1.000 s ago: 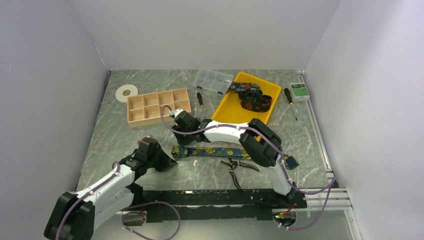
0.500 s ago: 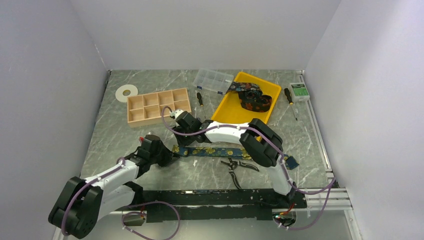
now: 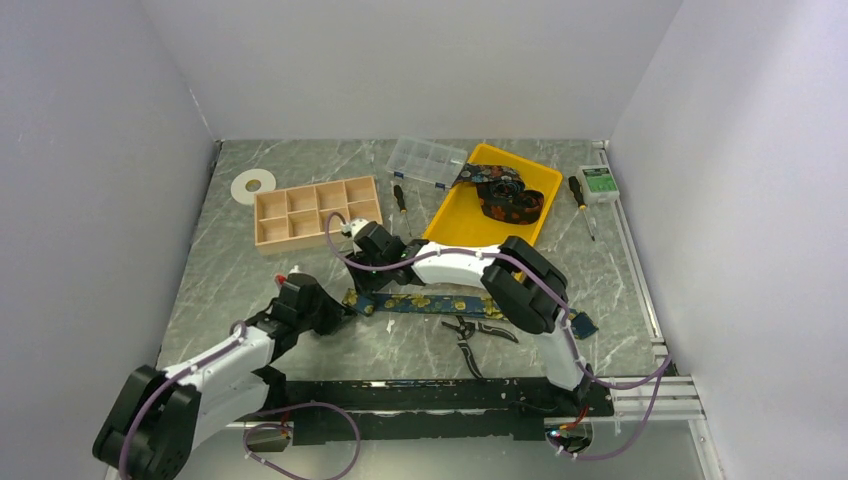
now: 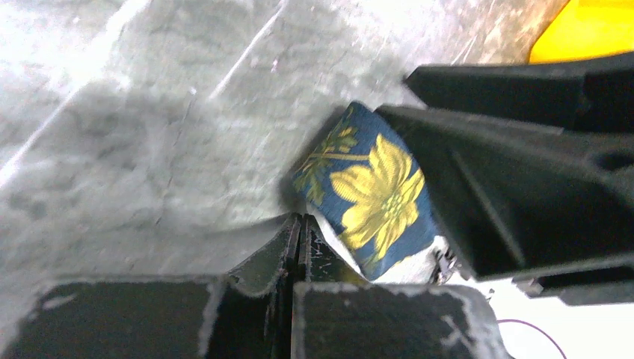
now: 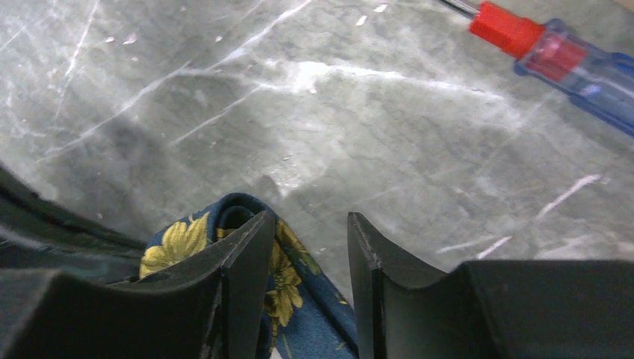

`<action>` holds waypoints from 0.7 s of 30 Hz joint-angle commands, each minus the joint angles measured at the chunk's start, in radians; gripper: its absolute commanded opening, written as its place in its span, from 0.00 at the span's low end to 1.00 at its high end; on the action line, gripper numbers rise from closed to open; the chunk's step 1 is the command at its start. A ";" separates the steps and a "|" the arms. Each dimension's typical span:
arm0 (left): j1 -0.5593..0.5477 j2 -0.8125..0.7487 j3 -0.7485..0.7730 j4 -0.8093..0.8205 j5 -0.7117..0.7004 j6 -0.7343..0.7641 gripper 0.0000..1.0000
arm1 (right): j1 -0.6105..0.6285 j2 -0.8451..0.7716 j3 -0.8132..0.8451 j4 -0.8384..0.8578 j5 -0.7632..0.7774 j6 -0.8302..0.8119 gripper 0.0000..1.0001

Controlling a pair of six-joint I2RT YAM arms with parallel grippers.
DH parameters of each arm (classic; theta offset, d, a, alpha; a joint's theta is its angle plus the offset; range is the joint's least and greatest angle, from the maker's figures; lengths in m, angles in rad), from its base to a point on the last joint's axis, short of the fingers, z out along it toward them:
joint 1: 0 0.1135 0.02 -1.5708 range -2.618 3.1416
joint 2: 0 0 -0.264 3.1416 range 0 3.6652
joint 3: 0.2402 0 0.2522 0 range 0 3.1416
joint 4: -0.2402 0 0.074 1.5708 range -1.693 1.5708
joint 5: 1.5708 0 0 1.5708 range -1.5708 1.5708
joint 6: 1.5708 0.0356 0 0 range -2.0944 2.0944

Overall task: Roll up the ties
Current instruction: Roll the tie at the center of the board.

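One tie (image 3: 425, 303) (image 4: 374, 194) (image 5: 288, 288) is lying flat on the table (image 3: 230, 270), stretched left to right on the near side of the tray (image 3: 455, 225), with its left end reaching out past the tray's left edge. That left end is folding over on itself into a small loop, yellow flowers facing up. More ties (image 3: 505, 195) are sitting bunched and partly coiled in the tray's far end.

Both arms are meeting at the looped end. The right gripper (image 3: 365, 295) (image 5: 310, 221) is coming down on it from the tray side, its jaws standing apart with part of the tie showing between them and one finger resting against the fold. The left gripper (image 3: 338, 305) (image 4: 299, 232) is coming in from the left, its fingers pressed tight together with nothing between them, its tip just beside the tie's end.

Pliers (image 3: 475, 335) are lying nearer than the tie, well to the near side of the tray. A wooden divided box (image 3: 315, 212) and a screwdriver (image 3: 400, 205) are sitting left of the tray, a clear case (image 3: 428, 160) is touching its far left corner, and another screwdriver (image 3: 580, 200) is lying to its right.
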 commanded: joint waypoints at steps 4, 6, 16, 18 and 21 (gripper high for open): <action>-0.003 -0.246 -0.016 -0.274 -0.012 0.068 0.03 | -0.068 -0.133 0.000 -0.022 0.136 0.065 0.52; -0.004 -0.319 -0.003 -0.353 -0.006 0.083 0.03 | -0.080 -0.186 -0.024 -0.024 0.157 0.091 0.54; 0.000 -0.474 0.099 -0.411 -0.175 0.093 0.03 | -0.088 -0.491 -0.458 0.303 -0.101 0.456 0.74; 0.009 -0.405 0.116 -0.339 -0.211 0.068 0.14 | -0.087 -0.512 -0.530 0.393 -0.151 0.538 0.78; 0.050 -0.290 0.138 -0.230 -0.217 0.071 0.26 | -0.081 -0.500 -0.566 0.461 -0.185 0.608 0.78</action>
